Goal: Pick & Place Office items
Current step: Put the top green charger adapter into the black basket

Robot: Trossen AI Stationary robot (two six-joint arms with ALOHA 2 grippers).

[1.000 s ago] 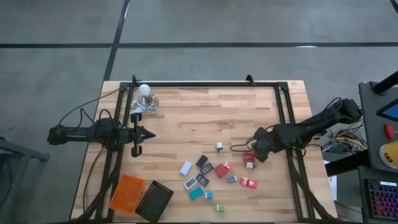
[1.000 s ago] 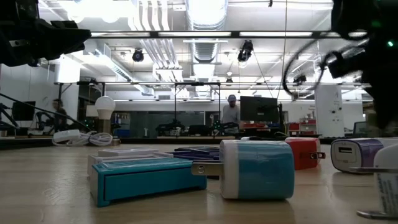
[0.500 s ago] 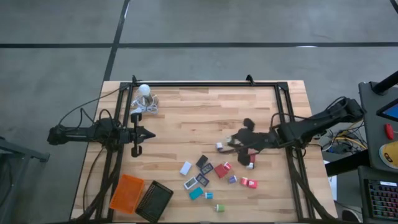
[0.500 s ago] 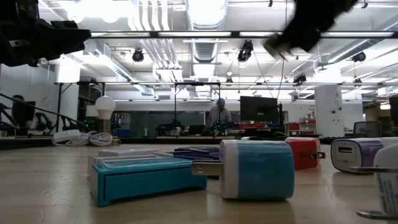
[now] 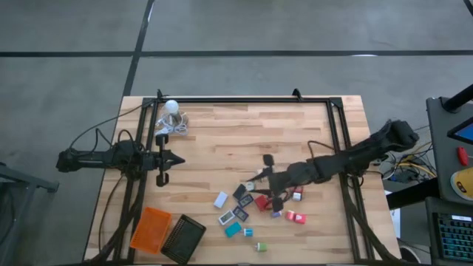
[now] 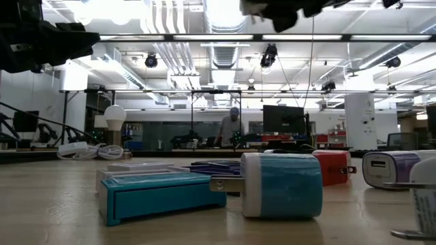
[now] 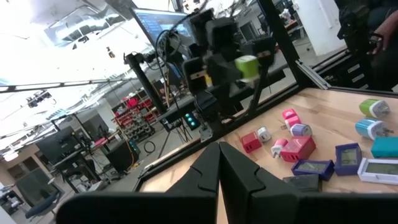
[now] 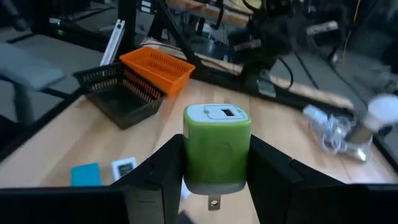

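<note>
My right gripper (image 5: 256, 182) reaches in from the table's right, high over the scattered office items (image 5: 251, 210), and is shut on a green block with a white end (image 8: 217, 146). The left wrist view shows this same green block (image 7: 247, 64) in the air. The other pieces, in red, teal, white, purple and black, lie flat on the wood; a teal plug block (image 6: 283, 185) and a teal box (image 6: 160, 194) lie nearest the low camera. My left gripper (image 5: 164, 159) waits shut at the table's left and holds nothing. My right gripper pinches the green block by its two opposite green sides (image 8: 188, 155) between its two fingers (image 8: 158, 177). The fingers come nearly level from the table's right. The white end faces up and a metal prong (image 8: 215, 202) points down. The block is lifted clear.
An orange tray (image 5: 150, 227) and a black tray (image 5: 182, 238) stand side by side at the near left corner. A white bulb with its coiled cord (image 5: 171, 111) lies at the far left. A black frame (image 5: 244, 100) runs around the table. People move in the room beyond.
My right gripper has risen from just above the table at the right and swung toward the table's left, over the scattered pieces. It has tipped from pointing down to nearly level and has rolled about its own line.
</note>
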